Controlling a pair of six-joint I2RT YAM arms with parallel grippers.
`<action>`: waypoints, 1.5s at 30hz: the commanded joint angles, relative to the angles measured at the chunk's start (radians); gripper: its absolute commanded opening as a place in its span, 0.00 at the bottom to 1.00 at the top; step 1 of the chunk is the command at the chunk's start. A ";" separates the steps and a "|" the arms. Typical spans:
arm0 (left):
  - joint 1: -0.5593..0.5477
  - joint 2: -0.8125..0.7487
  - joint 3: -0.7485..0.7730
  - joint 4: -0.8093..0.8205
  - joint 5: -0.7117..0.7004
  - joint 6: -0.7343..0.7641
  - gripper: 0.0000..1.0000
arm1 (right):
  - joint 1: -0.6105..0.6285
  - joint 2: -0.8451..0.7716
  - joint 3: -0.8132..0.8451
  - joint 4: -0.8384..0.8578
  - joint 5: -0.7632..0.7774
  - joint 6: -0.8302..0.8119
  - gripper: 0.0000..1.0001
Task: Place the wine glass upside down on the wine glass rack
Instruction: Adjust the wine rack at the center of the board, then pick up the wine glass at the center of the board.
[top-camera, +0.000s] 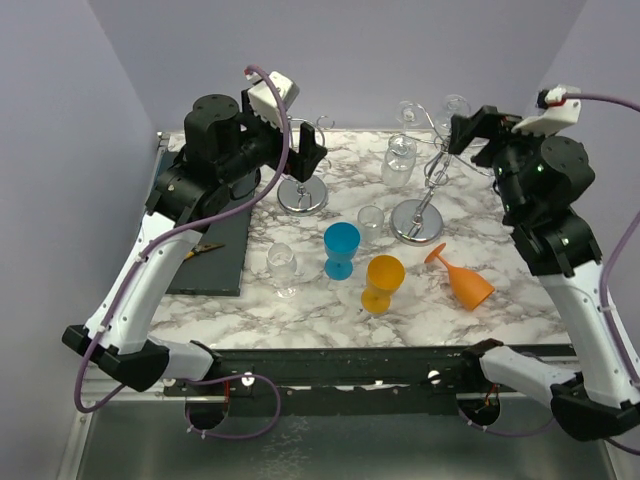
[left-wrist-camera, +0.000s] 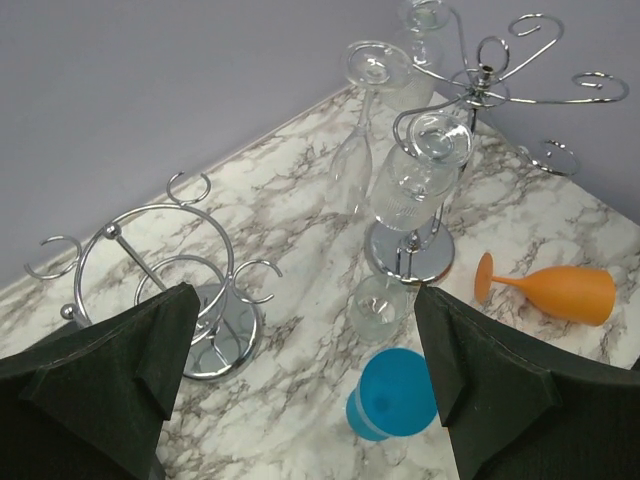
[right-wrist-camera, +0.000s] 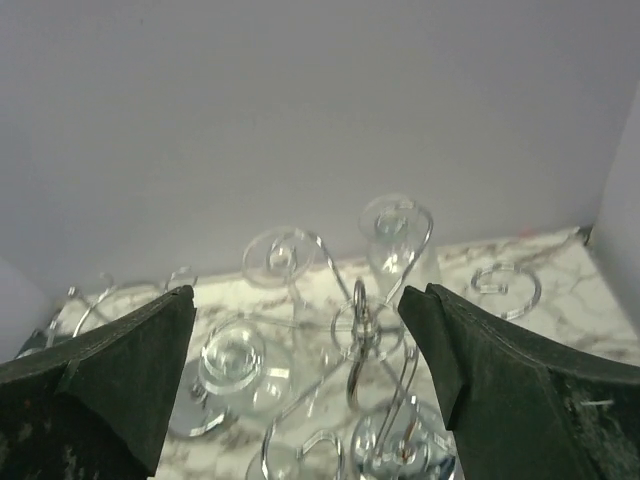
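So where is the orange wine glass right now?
In the top view the orange wine glass lies on its side right of centre, beside the yellow glass and near the right rack's base.

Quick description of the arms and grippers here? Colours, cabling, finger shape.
The arms match: left arm and right arm have white links, bulky black joint housings and a white camera module at the wrist. A purple cable runs along each. Left gripper and right gripper have matte black wedge-shaped fingers.

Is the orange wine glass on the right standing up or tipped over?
Tipped over: the orange wine glass lies on its side on the marble table.
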 joint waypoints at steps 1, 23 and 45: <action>0.014 0.025 0.086 -0.150 -0.080 -0.021 0.99 | 0.006 -0.137 -0.082 -0.416 -0.121 0.200 0.99; 0.113 0.104 0.220 -0.449 -0.032 0.033 0.99 | 0.006 -0.216 -0.555 -0.476 -0.506 0.346 0.82; 0.138 0.108 0.152 -0.443 0.064 0.022 0.99 | 0.118 0.018 -0.536 -0.542 -0.546 0.287 0.65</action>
